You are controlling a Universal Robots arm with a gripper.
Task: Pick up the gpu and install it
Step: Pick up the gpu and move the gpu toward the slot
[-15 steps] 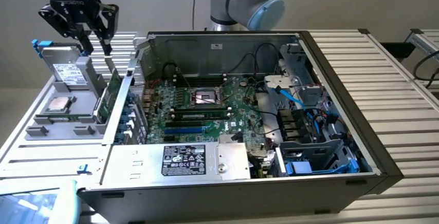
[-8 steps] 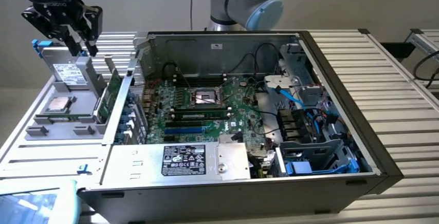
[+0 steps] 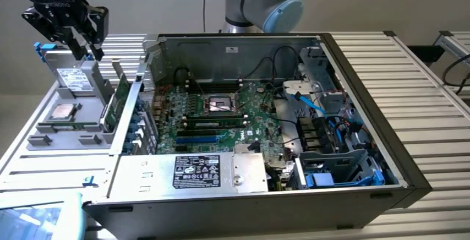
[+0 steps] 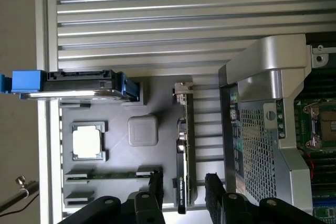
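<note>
The gpu (image 3: 118, 101) stands on edge in a slot at the side of the grey parts tray (image 3: 44, 135) nearest the computer case, at the exterior view's left. It is a thin green card with a silver end bracket. My gripper (image 3: 87, 50) hangs open above the tray's far end, higher than the card and apart from it. In the wrist view the gpu (image 4: 182, 150) runs as a narrow dark strip with its bracket at one end. My open gripper (image 4: 184, 195) has one black finger on each side of the card's line, with nothing between them.
The tray also holds a labelled hard drive (image 3: 74, 80) with blue clips, a silver CPU (image 3: 65, 112) and a memory stick (image 4: 113, 174). The open computer case (image 3: 367, 141) with its green motherboard (image 3: 213, 113) lies beside the tray on a ribbed metal table (image 3: 426, 75).
</note>
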